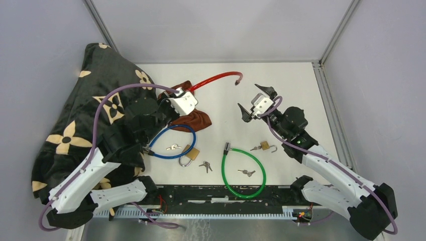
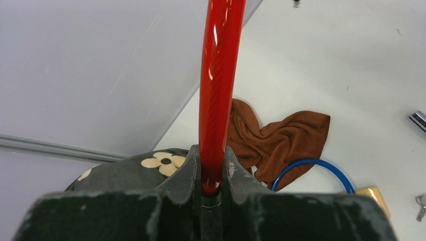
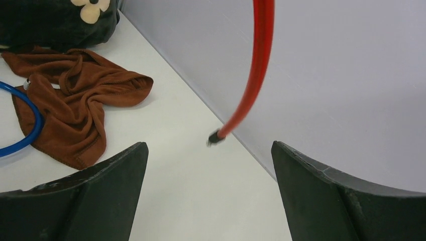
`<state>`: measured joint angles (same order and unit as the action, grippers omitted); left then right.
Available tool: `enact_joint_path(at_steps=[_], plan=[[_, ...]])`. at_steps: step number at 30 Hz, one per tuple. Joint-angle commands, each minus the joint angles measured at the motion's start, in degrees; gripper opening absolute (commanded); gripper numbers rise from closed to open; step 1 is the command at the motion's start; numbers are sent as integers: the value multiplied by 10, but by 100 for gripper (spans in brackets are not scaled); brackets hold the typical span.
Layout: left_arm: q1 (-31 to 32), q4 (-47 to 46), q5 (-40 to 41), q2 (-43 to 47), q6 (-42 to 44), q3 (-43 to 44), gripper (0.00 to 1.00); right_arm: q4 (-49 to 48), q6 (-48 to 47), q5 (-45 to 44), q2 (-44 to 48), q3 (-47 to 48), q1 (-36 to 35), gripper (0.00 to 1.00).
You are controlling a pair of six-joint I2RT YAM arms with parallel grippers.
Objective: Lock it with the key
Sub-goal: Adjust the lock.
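Figure: lock-with-key task, early stage. My left tool [image 2: 211, 173] is clenched on the red cable lock [image 2: 218, 75] and holds it lifted off the table [image 1: 301, 95], with the cable running up and away between the two pads. The cable's free end [image 3: 215, 138] hangs in the air near the back wall. It faces my right tool [image 3: 208, 148], which is spread fully wide, grasps nothing and hovers just short of that end.

Done, as far as can be judged: the lock has been picked up and presented. Left to do: catch the free end, seat it in the lock body, fetch a key and turn it. I cannot see the red lock's body in any view.

No key is in either tool. Three small key sets [image 1: 174, 147], [image 1: 205, 165], [image 1: 246, 172] lie untouched on the table among the blue cable lock [image 2: 306, 161], the green cable lock [image 1: 223, 168] and two brass padlocks [image 1: 191, 153], [image 1: 266, 146]. The brown cloth [image 2: 281, 140] lies beneath my left tool.
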<state>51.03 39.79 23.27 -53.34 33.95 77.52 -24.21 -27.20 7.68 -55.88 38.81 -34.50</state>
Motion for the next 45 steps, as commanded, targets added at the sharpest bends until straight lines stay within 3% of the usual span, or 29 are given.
enact_joint_path(at_steps=[1,6,9,24,28,36,45], plan=[[1,-150,48,35,-5,-48,2,6,12,-4,45,-27,11,98],[1,-180,40,51,-33,-58,2,-23,36,-6,55,-54,39,98],[1,-166,-16,64,-45,-59,2,-76,58,13,33,-57,56,98],[2,-169,-68,68,-53,-57,2,-324,185,177,-234,108,98,98],[1,-174,-71,64,-72,-50,2,-369,198,148,-271,116,98,98],[1,-182,-97,59,-75,-39,2,-363,179,144,-350,184,97,96],[1,-186,-91,54,-96,-25,2,-435,242,140,-425,230,97,91]])
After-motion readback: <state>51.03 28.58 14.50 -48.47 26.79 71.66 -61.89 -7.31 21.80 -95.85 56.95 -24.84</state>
